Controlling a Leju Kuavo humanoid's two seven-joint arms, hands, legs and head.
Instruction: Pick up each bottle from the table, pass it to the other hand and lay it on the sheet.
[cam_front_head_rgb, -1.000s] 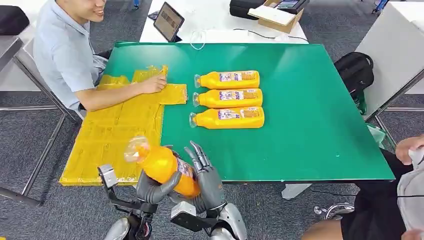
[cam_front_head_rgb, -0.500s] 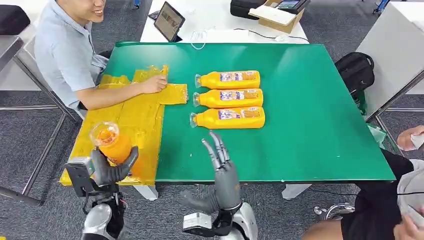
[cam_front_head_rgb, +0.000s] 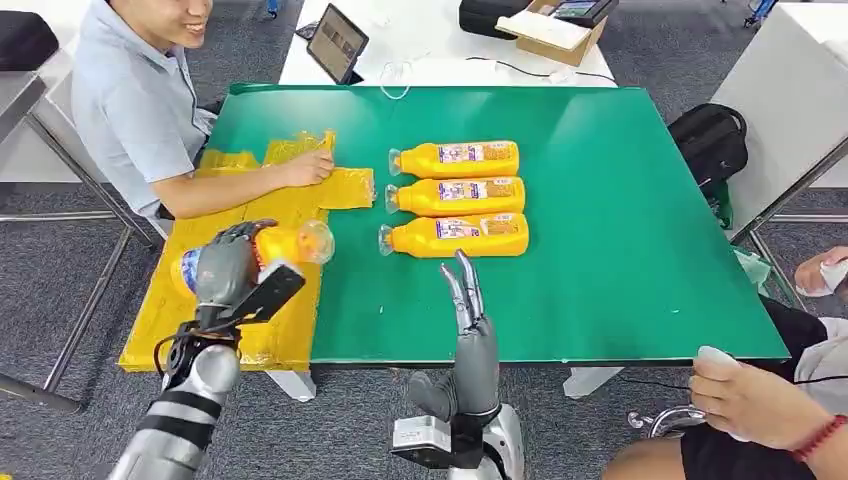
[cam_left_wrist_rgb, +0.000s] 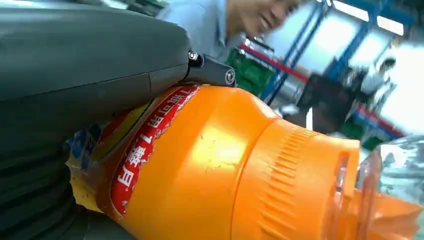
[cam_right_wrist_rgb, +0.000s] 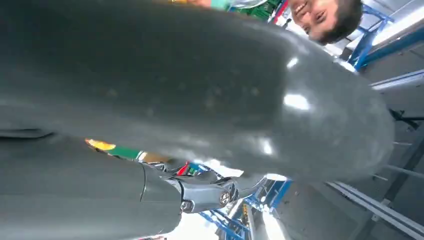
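Fingers (cam_front_head_rgb: 240, 232) of the left hand (cam_front_head_rgb: 225, 268) wrap around the held bottle (cam_front_head_rgb: 275, 245), which now lies roughly level over the yellow sheet (cam_front_head_rgb: 215, 290), its clear cap end pointing toward three o'clock. Half a second ago the same bottle stood more upright, cap end toward the camera, higher at the sheet's seven o'clock corner; the left arm has lowered and turned it toward the middle of the sheet. In the left wrist view the bottle (cam_left_wrist_rgb: 210, 165) sits against the hand's grey cover (cam_left_wrist_rgb: 75, 75), its red label showing.

At six o'clock, over the near edge of the green table (cam_front_head_rgb: 620, 250), the right hand (cam_front_head_rgb: 472, 340) is empty, its fingers (cam_front_head_rgb: 462, 285) straight and close together, pointing toward twelve o'clock. It has risen slightly and its fingers have drawn closer together than before.

Three more bottles (cam_front_head_rgb: 455, 197) lie side by side near the table's centre, caps toward nine o'clock, unmoved. A seated person's hand (cam_front_head_rgb: 305, 167) rests on the far part of the sheet, as before. At four o'clock another person's hand (cam_front_head_rgb: 755, 400) has moved nearer the table.
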